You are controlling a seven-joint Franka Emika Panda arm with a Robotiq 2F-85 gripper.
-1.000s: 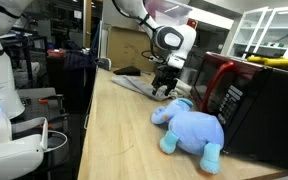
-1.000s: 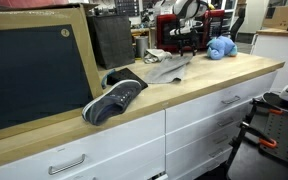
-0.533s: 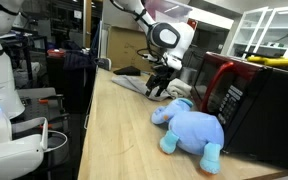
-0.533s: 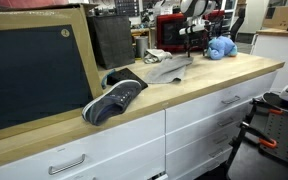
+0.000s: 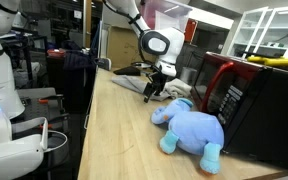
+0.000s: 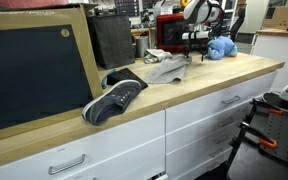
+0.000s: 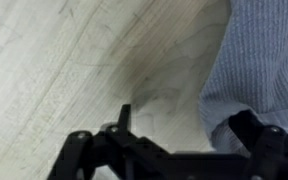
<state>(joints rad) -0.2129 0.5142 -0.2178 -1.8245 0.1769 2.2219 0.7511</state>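
Grey knit cloth (image 7: 259, 60) is being hovered over on the wooden counter (image 7: 64, 60), its edge just beside one finger; the gripper (image 7: 182, 120) is being held spread wide, best centred over that edge.

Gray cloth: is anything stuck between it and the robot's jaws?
Nothing I can see. The open jaws hang over the edge of the gray cloth, with only bare counter beside it. The blue toy elephant lies off to one side.
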